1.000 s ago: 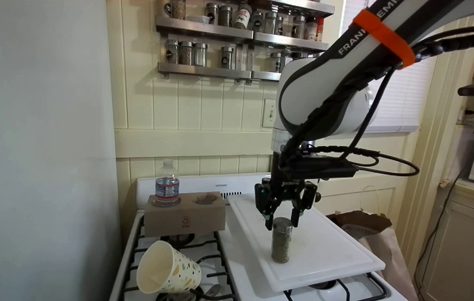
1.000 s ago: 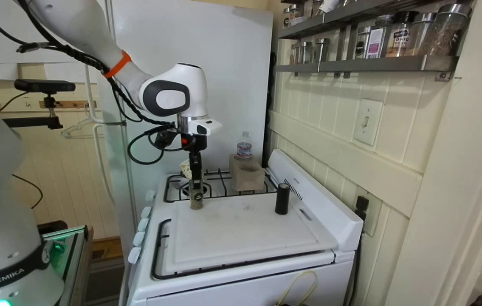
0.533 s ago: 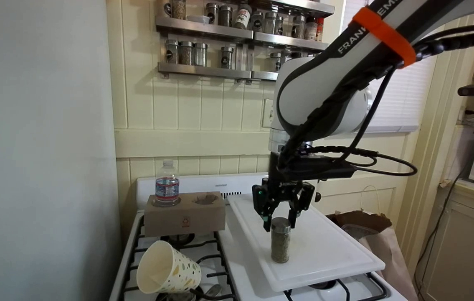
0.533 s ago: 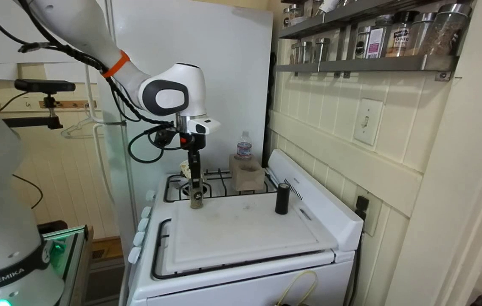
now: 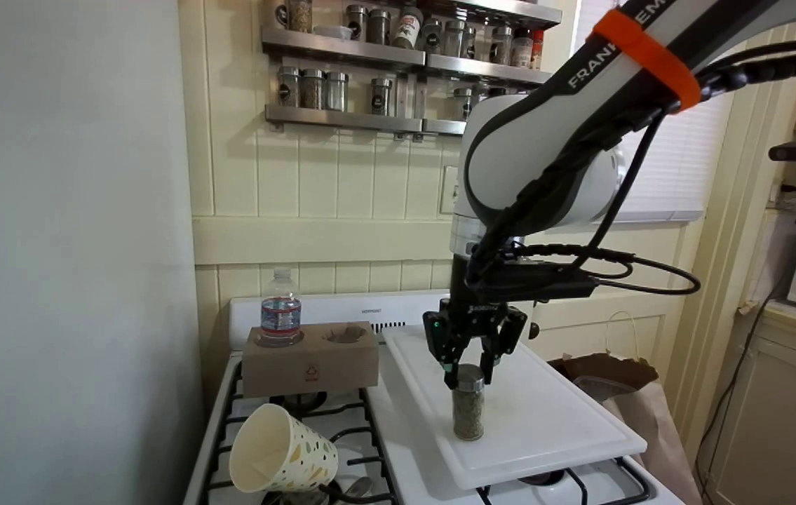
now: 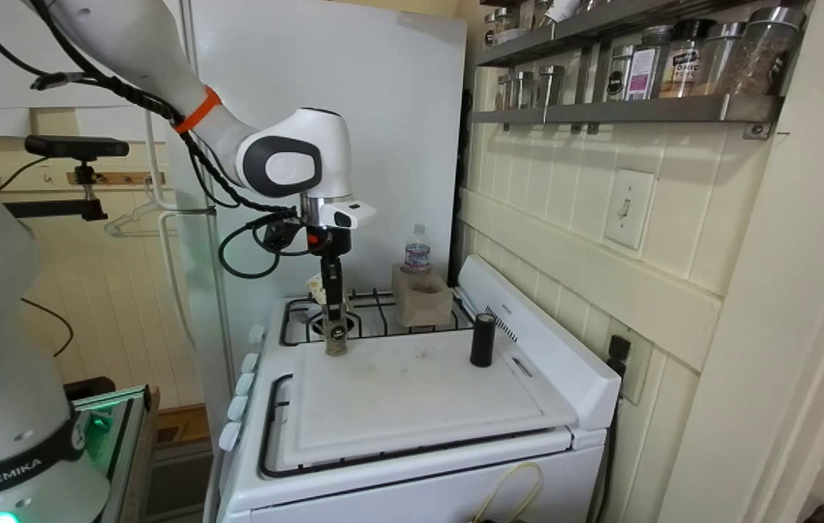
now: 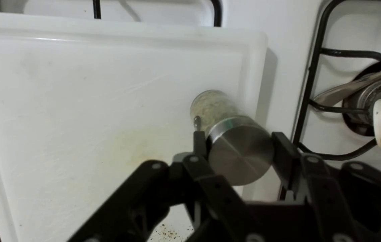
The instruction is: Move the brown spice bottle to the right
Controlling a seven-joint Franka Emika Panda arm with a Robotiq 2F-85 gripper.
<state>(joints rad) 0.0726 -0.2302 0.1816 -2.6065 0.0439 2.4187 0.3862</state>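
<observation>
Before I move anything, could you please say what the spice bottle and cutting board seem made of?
The spice bottle looks like smooth glass or clear plastic, being see-through; its lid like brushed metal, given the radial sheen. The cutting board is probably white plastic: soft satin sheen, fine scratches.

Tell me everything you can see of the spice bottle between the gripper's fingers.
The spice bottle is a small cylinder, glass or clear plastic by its look, holding brownish-grey bits. It has a metal-looking lid and a dark round label, too small to read. It stands upright on the white board, near a corner. The fingers of the gripper flank the lid with no clear gap; they are gripping it.
</observation>
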